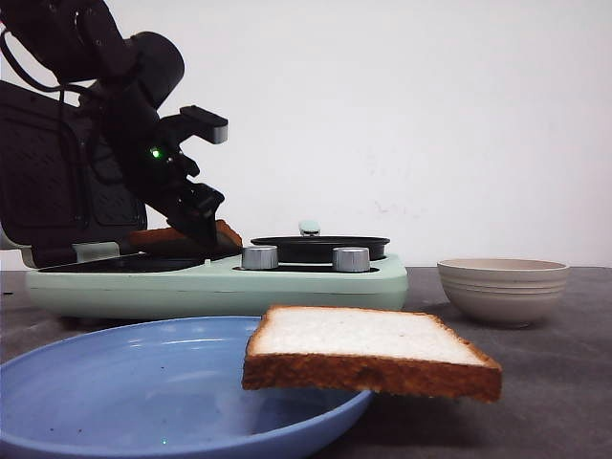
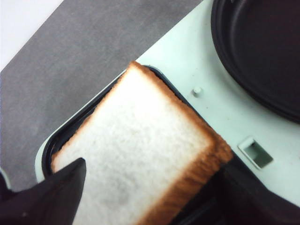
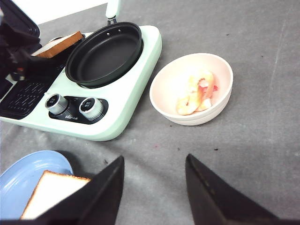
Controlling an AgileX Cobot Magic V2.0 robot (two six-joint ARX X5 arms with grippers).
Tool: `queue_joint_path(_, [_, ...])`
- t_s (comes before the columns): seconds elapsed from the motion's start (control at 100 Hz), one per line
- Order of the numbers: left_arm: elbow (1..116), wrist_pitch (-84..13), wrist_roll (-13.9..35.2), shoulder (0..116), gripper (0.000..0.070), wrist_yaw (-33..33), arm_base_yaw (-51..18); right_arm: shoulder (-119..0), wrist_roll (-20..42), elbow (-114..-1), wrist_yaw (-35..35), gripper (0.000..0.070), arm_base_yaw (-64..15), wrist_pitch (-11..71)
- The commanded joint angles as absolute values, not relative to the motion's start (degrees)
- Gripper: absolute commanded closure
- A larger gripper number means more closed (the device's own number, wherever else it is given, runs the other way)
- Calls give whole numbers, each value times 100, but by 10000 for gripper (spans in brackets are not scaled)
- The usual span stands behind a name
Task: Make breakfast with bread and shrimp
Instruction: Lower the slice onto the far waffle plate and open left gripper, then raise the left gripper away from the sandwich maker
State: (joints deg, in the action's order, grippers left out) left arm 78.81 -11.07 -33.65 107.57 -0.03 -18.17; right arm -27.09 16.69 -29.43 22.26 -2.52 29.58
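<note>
My left gripper is shut on one bread slice and holds it tilted, low over the dark grill plate of the mint-green breakfast maker. In the left wrist view the slice fills the space between the fingers. The second slice lies on the rim of the blue plate and sticks out past it. It also shows in the right wrist view. Pink shrimp lie in a cream bowl. My right gripper is open and empty above the grey table.
A round black pan sits on the maker's right side, with two silver knobs in front. The maker's dark lid stands open at the left. The bowl stands right of the maker.
</note>
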Motion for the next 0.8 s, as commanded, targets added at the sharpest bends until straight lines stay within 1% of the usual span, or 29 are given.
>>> queue_joint_path(0.0, [8020,-1151,-3310,10759,217,23,-1846,-2722,1605,-3033,2204,446,-259,2926])
queue_joint_path(0.1, [8020,-1284,-3264,10711,205,23,-1846,-2722,1605,-3033,2204,446,-259,2926])
queue_joint_path(0.15, [8020,-1321,-3175,10680,171,23,-1846,-2722,1605,-3033,2204,446,-259,2926])
queue_joint_path(0.26, [8020,-1428,-3087,10606,143,23,-1846,-2722,1605,-3033,2204,446,-259,2926])
queue_joint_path(0.4, [8020,-1594,-3002,10420,143,23,-1846,-2722,1605,-3033,2204,446,-259,2926])
queue_joint_path(0.51, [8020,-1605,-2759,10141,143,40,-1844,-2722,1605,-3033,2204,446,-259,2926])
queue_joint_path(0.64, [8020,-1734,-2582,9719,143,113,-1839,-2722,1608,-3033,2206,446,-259,2926])
queue_joint_path(0.71, [8020,-1813,-2379,9426,144,180,-1831,-2722,1608,-3033,2209,446,-259,2928])
queue_joint_path(0.79, [8020,-1865,-2069,9074,144,405,-1778,-2722,1610,-3033,2217,446,-259,2926])
